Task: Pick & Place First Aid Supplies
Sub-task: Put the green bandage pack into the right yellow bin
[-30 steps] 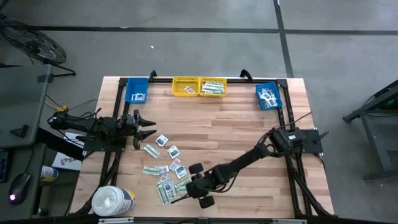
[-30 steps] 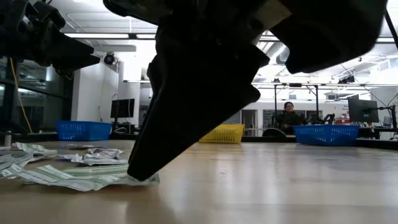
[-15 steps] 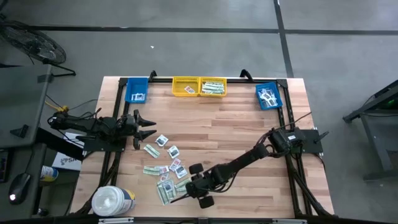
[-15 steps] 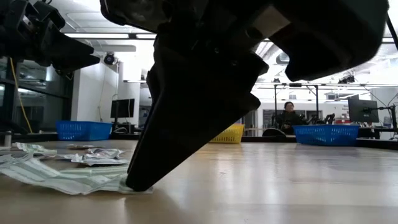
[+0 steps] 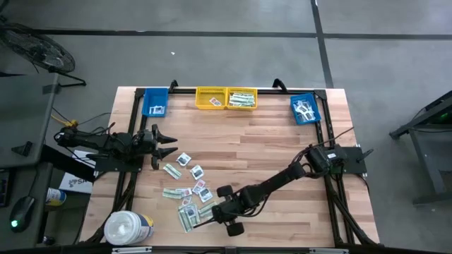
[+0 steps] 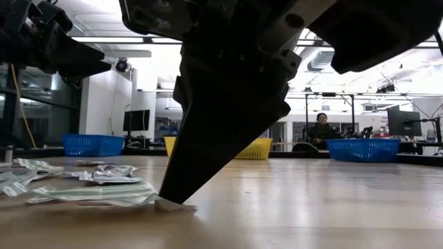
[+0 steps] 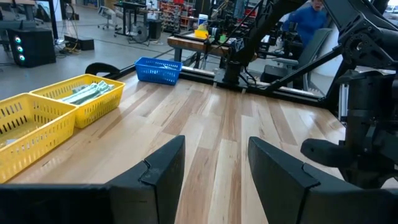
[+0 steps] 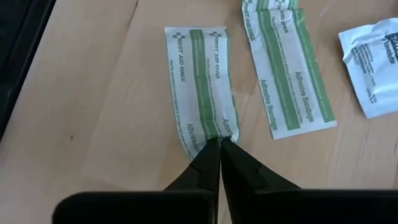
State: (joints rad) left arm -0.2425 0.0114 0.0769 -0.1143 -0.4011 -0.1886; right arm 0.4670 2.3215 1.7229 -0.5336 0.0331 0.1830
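Wood-plank table (image 5: 282, 141): right gripper (image 8: 219, 144) pinches papery strip (image 8: 202, 81) (flat, green-striped).

A smooth, faintly glossy wood-plank table (image 5: 268, 141) is seen. Matt printed paper is shown by the green-white strip (image 8: 202, 87); latticed plastic by the yellow bins (image 7: 59, 109).

white tub (image 5: 128, 228), yellow bins (image 5: 226, 98), blue bins (image 5: 156, 102)

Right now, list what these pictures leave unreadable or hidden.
- Low view: the right arm's dark fingers fill the foreground, hiding the table behind them.
- High view: print on the small flat paper packets is too small to read.
- Right wrist view: the long green-white paper strip ends under the fingers; the squarish white packet is cut off by the edge.
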